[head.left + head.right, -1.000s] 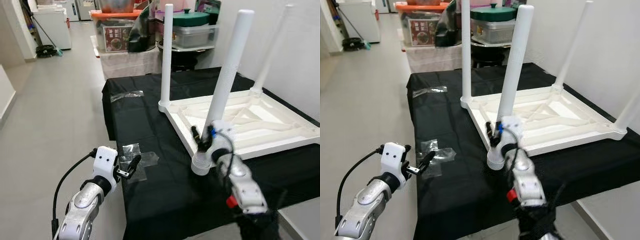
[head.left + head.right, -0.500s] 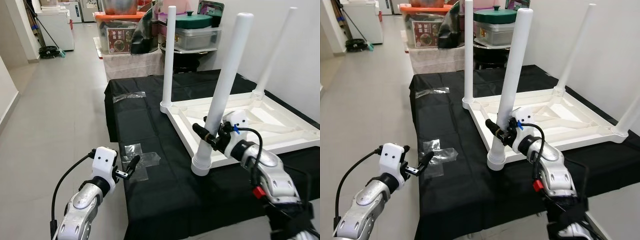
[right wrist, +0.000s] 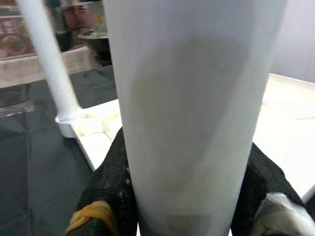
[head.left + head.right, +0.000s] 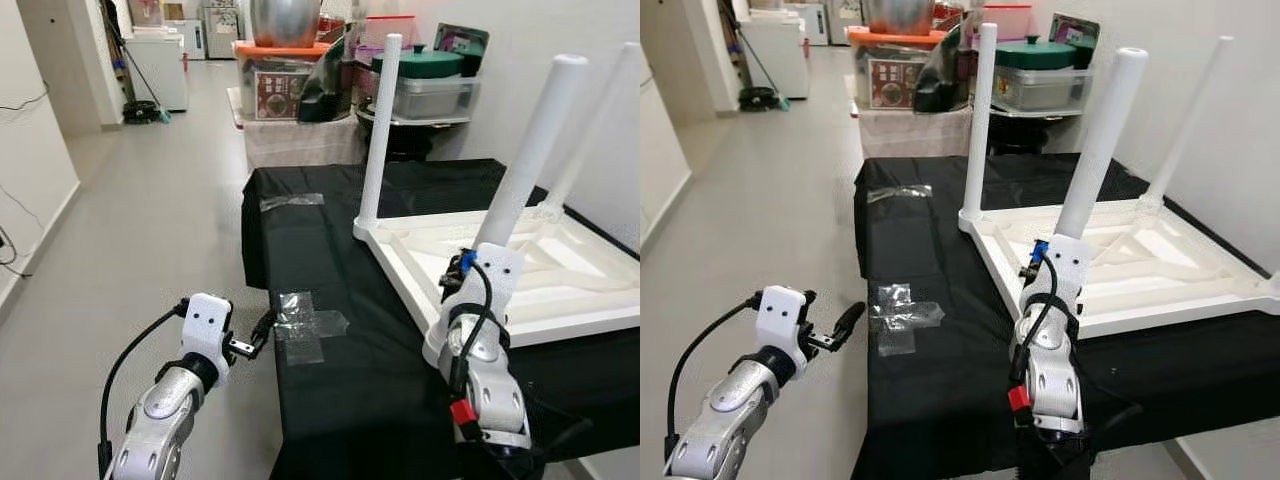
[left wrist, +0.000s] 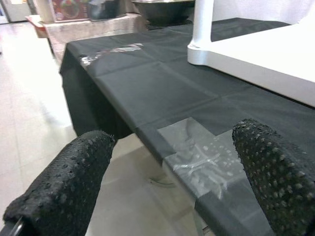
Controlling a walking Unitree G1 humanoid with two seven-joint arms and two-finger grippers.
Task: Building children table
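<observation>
A white children's table (image 4: pixel 560 285) lies upside down on a black-clothed table (image 4: pixel 340 380), legs pointing up. My right gripper (image 3: pixel 187 162) is shut on the lower part of the nearest leg (image 4: pixel 530 150), one black finger (image 3: pixel 115 172) on each side of it. In the head views its white wrist (image 4: pixel 485 285) covers that leg's base. Another leg (image 4: pixel 378 130) stands at the far left corner. My left gripper (image 4: pixel 262 325) hovers open and empty off the black table's left edge, level with a patch of clear tape (image 4: pixel 305 325); its fingers (image 5: pixel 74 177) are wide apart.
A second tape patch (image 4: pixel 292 200) lies further back on the cloth. Beyond the table stand a cloth-covered bench and shelves with pots and containers (image 4: pixel 420 80). Grey floor (image 4: pixel 150 220) runs along the left; a white wall is close on the right.
The whole view has shifted, so the camera moved. My right forearm has swung from the right of the near leg to straight in front of it, still gripping low. The left arm holds its pose.
</observation>
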